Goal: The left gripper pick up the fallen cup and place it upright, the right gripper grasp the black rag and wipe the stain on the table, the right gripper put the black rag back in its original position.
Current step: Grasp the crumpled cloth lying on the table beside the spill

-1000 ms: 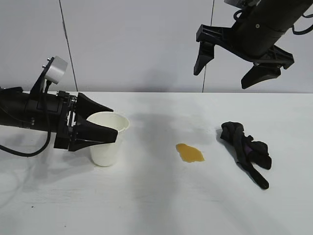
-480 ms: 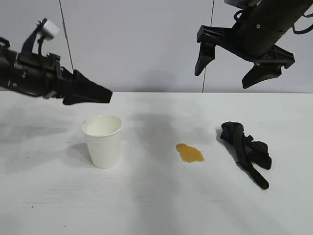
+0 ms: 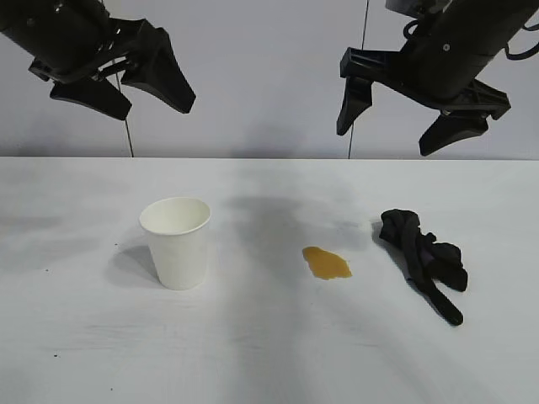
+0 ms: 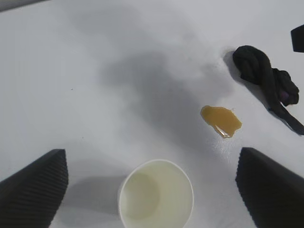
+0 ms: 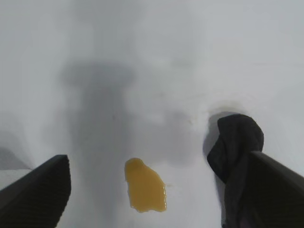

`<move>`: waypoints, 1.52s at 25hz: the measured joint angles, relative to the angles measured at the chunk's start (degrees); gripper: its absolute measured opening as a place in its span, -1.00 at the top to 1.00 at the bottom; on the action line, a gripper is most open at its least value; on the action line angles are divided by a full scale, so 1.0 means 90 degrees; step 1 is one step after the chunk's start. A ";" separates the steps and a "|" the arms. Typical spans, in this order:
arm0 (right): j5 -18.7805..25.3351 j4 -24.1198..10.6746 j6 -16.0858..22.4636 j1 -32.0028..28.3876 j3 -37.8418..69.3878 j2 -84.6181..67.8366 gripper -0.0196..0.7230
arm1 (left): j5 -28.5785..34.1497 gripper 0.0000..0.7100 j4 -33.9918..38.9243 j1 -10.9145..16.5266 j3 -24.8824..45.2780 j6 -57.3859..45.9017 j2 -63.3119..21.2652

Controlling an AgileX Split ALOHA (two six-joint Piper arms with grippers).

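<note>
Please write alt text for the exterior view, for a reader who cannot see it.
A white paper cup stands upright on the white table, with an amber stain and a bunched black rag to its right. The left gripper and the right gripper hang above, both open and empty.

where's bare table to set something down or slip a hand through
The table is bare along the whole near edge, at the far left beside the cup, and between the cup and the stain. It is tighter on the right, between the stain and the black rag. Both grippers hang high, clear of everything.
</note>
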 joint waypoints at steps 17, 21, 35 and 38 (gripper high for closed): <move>0.0578 -0.0275 -0.0021 0.0000 0.0000 0.0000 -0.92 | 0.0680 -0.96 0.0210 0.0000 -0.0041 -0.1013 0.0156; 0.0751 -0.0505 0.0149 -0.0093 0.0000 0.0013 -0.92 | 0.0680 -0.96 0.0208 0.0000 -0.0041 -0.1019 0.0156; 0.0750 -0.1149 0.0440 -0.0204 0.0000 0.1150 -0.81 | 0.0649 -0.96 0.0184 0.0000 -0.0041 -0.2192 0.0156; 0.0609 -0.1296 0.0601 -0.0204 0.0000 0.1427 -0.60 | 0.0642 -0.96 0.0184 0.0000 -0.0041 -0.2205 0.0156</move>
